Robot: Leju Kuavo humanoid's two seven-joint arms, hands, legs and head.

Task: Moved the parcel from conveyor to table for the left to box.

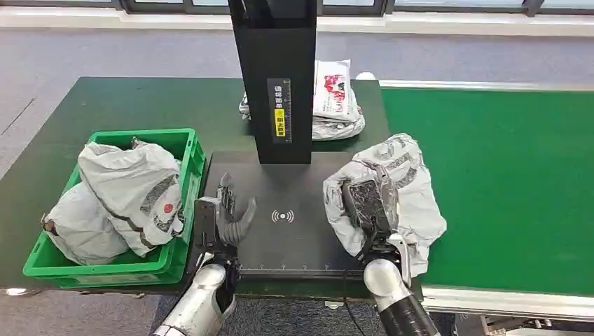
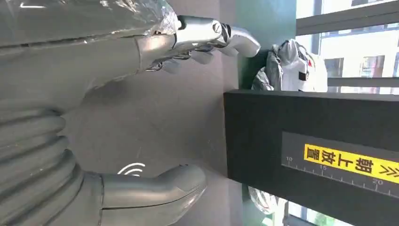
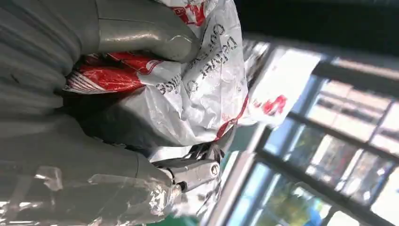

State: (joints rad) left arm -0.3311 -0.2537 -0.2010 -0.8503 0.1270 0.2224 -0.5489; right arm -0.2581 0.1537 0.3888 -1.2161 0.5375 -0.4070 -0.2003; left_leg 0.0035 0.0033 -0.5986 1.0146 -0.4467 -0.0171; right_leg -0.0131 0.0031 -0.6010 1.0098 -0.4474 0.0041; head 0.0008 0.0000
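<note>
A crumpled grey parcel (image 1: pixel 403 185) lies where the black scanner plate (image 1: pixel 294 234) meets the green conveyor (image 1: pixel 504 175). My right hand (image 1: pixel 369 206) grips it from the near side. In the right wrist view the thumb (image 3: pixel 141 33) and fingers close around the parcel's white film with red print (image 3: pixel 197 94). My left hand (image 1: pixel 228 213) hovers open over the plate's left part, fingers spread, holding nothing; the left wrist view shows its thumb (image 2: pixel 155 188) and fingers (image 2: pixel 207 37) apart above the plate. A green box (image 1: pixel 192 164) stands left of the plate.
The green box holds two grey parcels (image 1: pixel 133 189). A tall black scanner post (image 1: pixel 280 77) rises from the plate's far edge, with more parcels (image 1: pixel 336 98) lying behind it. The dark green table (image 1: pixel 126 105) extends to the left and far side.
</note>
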